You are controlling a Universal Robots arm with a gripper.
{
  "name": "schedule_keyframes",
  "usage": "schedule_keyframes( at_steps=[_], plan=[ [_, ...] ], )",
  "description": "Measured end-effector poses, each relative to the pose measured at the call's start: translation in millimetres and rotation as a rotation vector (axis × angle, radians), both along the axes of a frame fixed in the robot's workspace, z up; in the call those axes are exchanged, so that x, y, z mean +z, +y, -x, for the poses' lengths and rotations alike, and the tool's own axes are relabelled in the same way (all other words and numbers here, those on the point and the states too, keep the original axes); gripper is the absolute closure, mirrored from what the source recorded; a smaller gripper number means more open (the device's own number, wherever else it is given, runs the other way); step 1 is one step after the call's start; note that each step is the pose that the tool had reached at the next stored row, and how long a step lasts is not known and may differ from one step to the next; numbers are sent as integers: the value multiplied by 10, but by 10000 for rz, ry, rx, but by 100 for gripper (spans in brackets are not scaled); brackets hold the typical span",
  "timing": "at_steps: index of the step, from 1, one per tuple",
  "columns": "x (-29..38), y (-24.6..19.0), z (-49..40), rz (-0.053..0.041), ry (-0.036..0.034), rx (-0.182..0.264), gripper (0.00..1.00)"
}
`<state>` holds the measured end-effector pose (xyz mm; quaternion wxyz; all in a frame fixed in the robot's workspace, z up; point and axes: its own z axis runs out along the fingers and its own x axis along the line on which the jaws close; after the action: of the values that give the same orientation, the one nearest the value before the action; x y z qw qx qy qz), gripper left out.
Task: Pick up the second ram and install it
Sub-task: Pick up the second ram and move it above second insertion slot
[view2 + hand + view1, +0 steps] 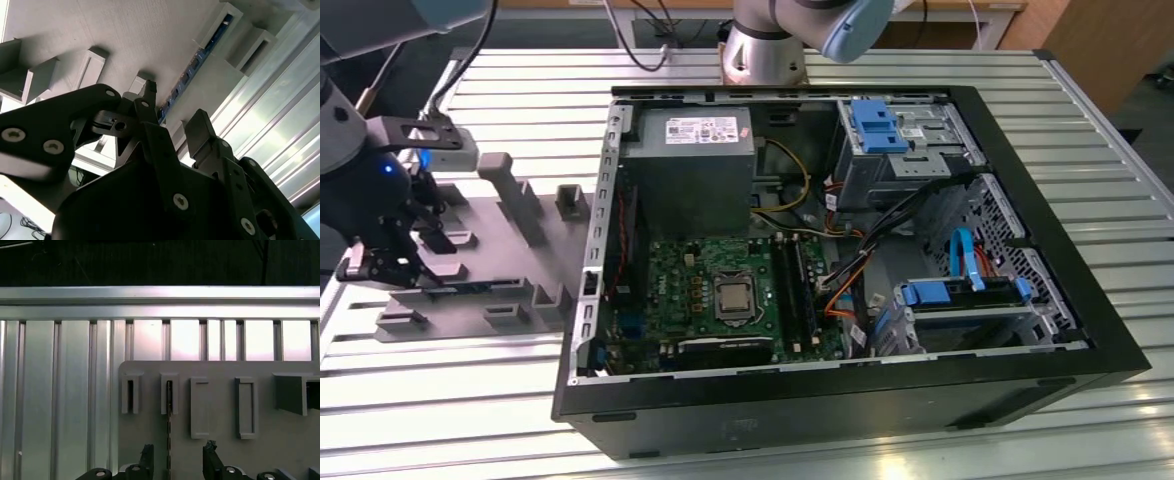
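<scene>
Slatted aluminium makes up the surface [520, 90], and two things sit on it. An open black computer case [854, 405] lies on its side with the green motherboard [720, 290] facing up. A grey holder tray [480, 220] sits just beside the case, on the exterior view's left.

The claw [384, 268] hangs over the near part of that tray, well apart from the case. In the first wrist view it [178, 456] is open to a moderate width, its two dark fingers [210, 455] pointing down at the tray's flat plate.

The second ram [169, 430] stands on edge in the tray. It shows as a thin dark line running from one of the grey slotted blocks down into the gap between the fingers. It sits nearer one finger than the other, and a sliver of grey plate shows on each side of it, so neither finger appears to press on it.

The second wrist view looks along the stick. There the blue-green board [195, 65] with its small dark chips runs from a far grey block toward the claw [175, 106], and its near end passes between the fingertips. The claw holds nothing.
</scene>
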<state>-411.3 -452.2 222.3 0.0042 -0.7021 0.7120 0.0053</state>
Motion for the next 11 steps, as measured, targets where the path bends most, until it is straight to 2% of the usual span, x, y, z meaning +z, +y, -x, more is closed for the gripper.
schedule_keyframes(
  at_steps=[6,7,8,11],
  plan=[
    [-93,-23,2,0,-1,-1,49],
    [-106,-25,2,-1,-1,0,51],
    [-117,-27,2,0,1,0,58],
    [-144,-31,4,2,1,-1,58]
  ],
)
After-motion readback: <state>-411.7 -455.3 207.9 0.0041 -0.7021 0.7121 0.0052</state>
